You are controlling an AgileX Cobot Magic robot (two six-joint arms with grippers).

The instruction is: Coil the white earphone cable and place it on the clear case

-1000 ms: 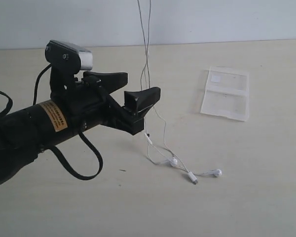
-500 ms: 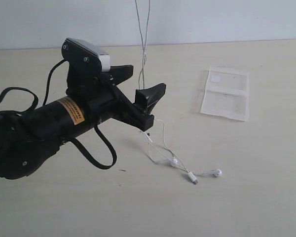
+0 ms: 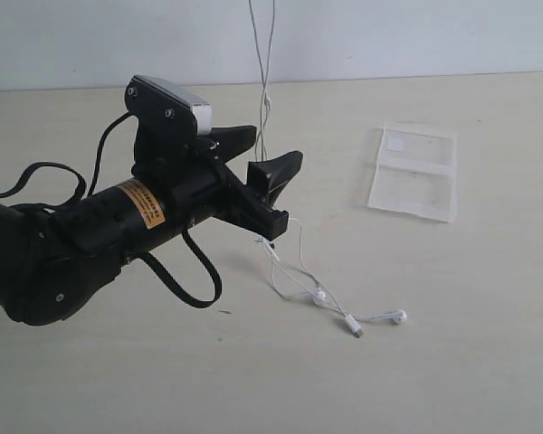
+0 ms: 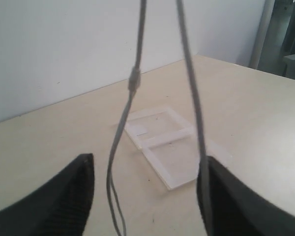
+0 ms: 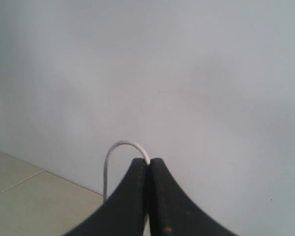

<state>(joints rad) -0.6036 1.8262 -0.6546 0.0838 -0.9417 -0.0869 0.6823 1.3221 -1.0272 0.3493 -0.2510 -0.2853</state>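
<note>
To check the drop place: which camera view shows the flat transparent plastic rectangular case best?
The exterior view: the flat transparent plastic case lies whole and unobstructed. The left wrist view shows it behind strands of the thin white earphone cable. The right wrist view misses it.

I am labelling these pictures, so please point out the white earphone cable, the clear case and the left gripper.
white earphone cable (image 4: pixel 133 78), left wrist view, on the small joint of one hanging strand.
clear case (image 3: pixel 414 188), exterior view, on its nearer flat panel.
left gripper (image 3: pixel 278 146), exterior view, midway between the jaw tips.
</note>
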